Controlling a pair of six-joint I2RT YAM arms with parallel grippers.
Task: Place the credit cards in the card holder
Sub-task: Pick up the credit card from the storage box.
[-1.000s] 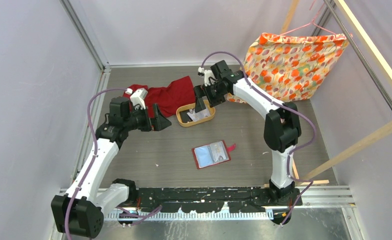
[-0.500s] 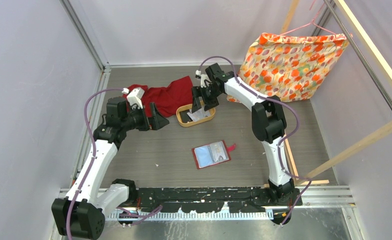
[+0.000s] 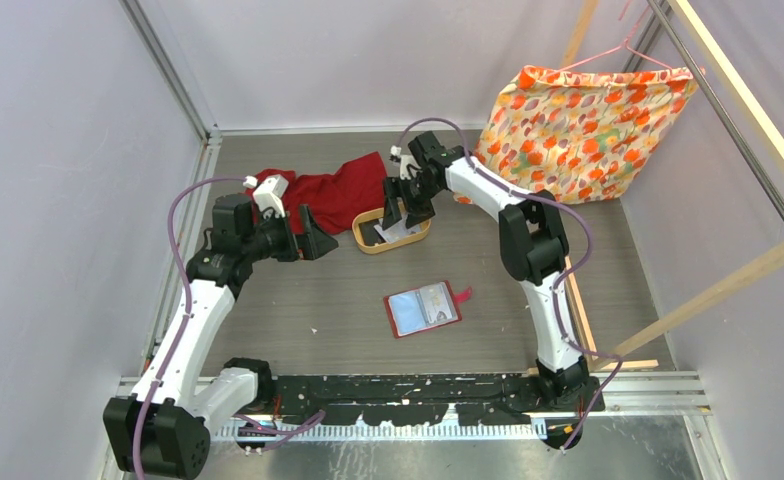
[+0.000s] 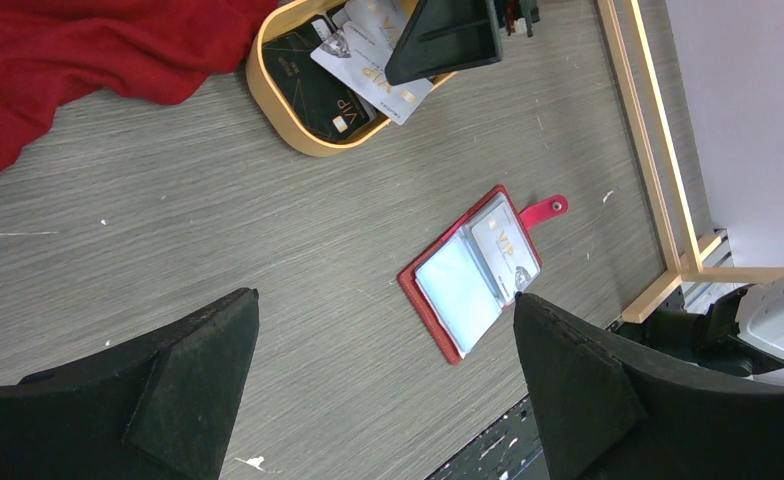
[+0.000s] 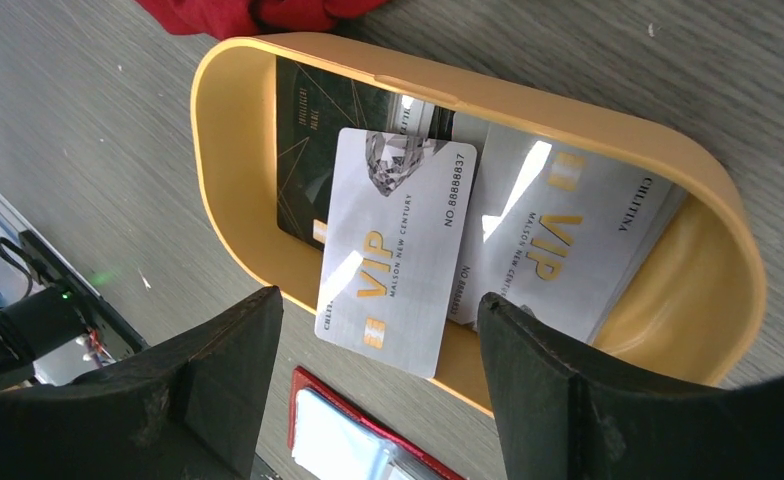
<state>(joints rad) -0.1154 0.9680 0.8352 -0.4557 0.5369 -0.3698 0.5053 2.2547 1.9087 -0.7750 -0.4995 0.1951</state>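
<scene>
Several credit cards (image 5: 398, 245) lie in an oval tan tray (image 5: 568, 120): two silver VIP cards and a black one (image 5: 303, 160). My right gripper (image 5: 378, 300) hangs open just over the tray (image 3: 363, 238), its fingers either side of the top silver card's near end and apart from it. The red card holder (image 3: 423, 309) lies open on the floor in front of the tray, with one card (image 4: 508, 245) in its right pocket. To the tray's left my left gripper (image 3: 318, 243) stays wide open and empty, above bare floor near the card holder (image 4: 478, 275).
A red cloth (image 3: 333, 190) lies bunched behind and left of the tray. An orange floral cloth (image 3: 588, 115) hangs at the back right. A wooden frame (image 3: 578, 320) runs along the floor on the right. Walls close in on both sides.
My right gripper has shifted slightly left over the tray and its jaws have narrowed around the top silver card. The left arm has barely moved.
</scene>
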